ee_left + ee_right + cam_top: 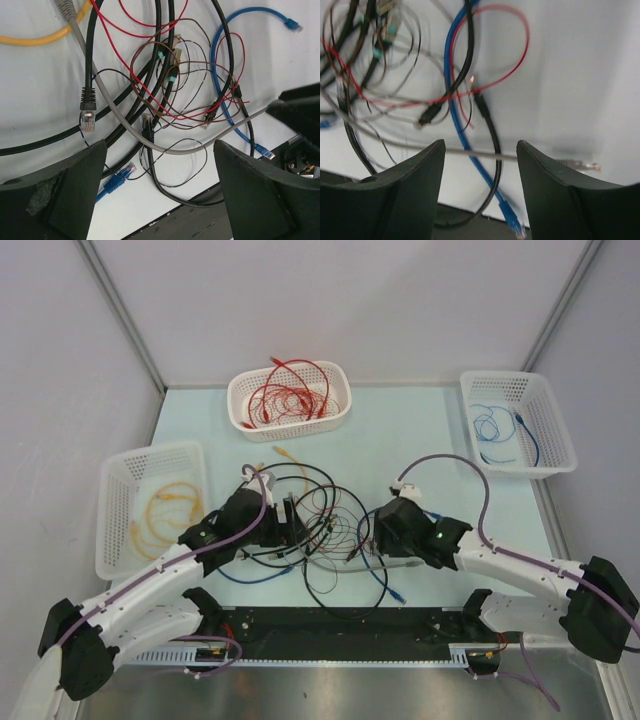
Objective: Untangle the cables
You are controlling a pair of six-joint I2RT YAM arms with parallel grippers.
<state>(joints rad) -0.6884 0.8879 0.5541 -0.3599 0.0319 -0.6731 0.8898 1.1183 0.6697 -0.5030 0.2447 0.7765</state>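
Observation:
The cables (330, 530) lie in a loose tangle at the table's middle: black, red, brown, blue and grey wires. My left gripper (293, 525) hovers over the tangle's left side and is open and empty. In the left wrist view (160, 187) a grey cable (125, 127) and thin black loops lie below its wide-apart fingers (65, 195). My right gripper (373, 535) hovers at the tangle's right side, open and empty. In the right wrist view (480, 185) a blue cable (465, 140), a black cable (492, 140) and the grey cable (480, 155) pass under its gap.
A white basket (240, 405) of red cables stands at the back. A basket (550, 405) with a blue cable is at the back right. A basket (115, 520) with yellow cables is at the left. A black strip (330, 630) runs along the near edge.

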